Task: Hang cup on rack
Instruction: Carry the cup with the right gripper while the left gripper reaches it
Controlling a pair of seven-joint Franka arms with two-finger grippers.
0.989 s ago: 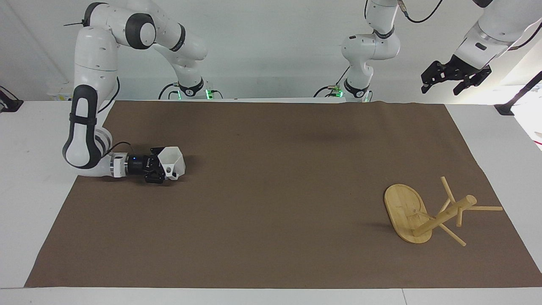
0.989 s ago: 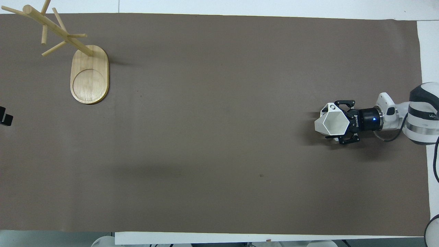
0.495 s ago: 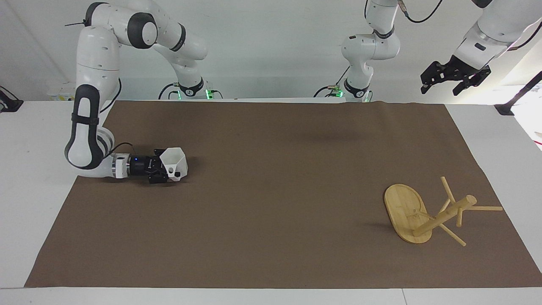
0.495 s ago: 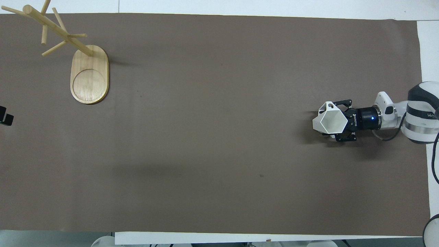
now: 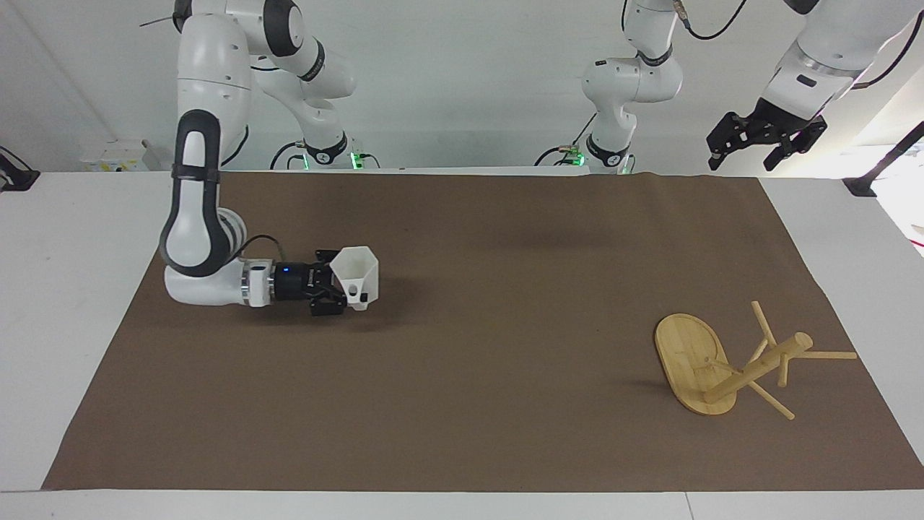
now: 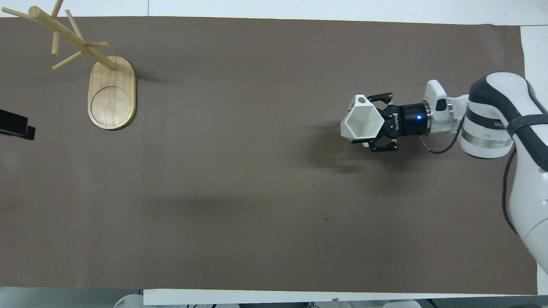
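Cup [image 5: 357, 278] hanging clamped in right end effector [image 5: 338, 292] over mat [image 5: 462, 404]; left end effector [image 5: 758, 137] moving, fingers apart; rack [image 5: 722, 365] standing toward left arm's end.

White lettering is showing on the black body of the right gripper [image 6: 371, 134], right of centre in the overhead frame, but it is too small to read. No other text is appearing.
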